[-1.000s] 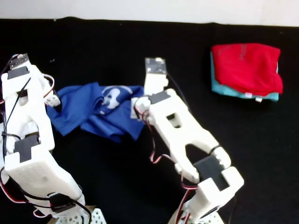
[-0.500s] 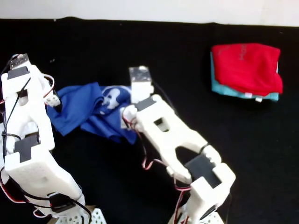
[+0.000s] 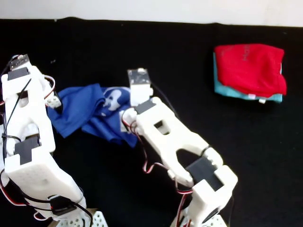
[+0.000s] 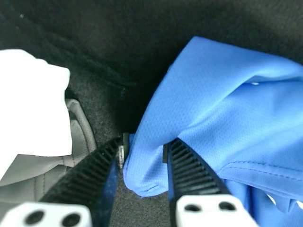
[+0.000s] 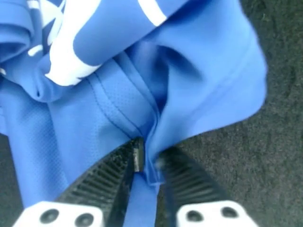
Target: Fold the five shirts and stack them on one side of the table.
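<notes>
A crumpled blue shirt [image 3: 94, 113] with a white print lies on the black table, left of centre. My left gripper [image 4: 144, 153] is part open around a fold of the blue shirt [image 4: 227, 109] at its left end. My right gripper [image 5: 147, 158] is shut on a seam of the blue shirt [image 5: 104, 94] at its right edge; in the high view the right arm [image 3: 161, 127] covers that edge. A folded red shirt [image 3: 250, 66] lies on a folded teal shirt [image 3: 227, 91] at the back right.
The left arm [image 3: 26, 118] stands along the table's left side. Bare black tabletop [image 3: 246, 137] stretches between the blue shirt and the folded stack. A white wall edge [image 3: 151, 9] runs behind the table.
My right arm has swung left over the blue shirt's right edge. The left arm has stayed still.
</notes>
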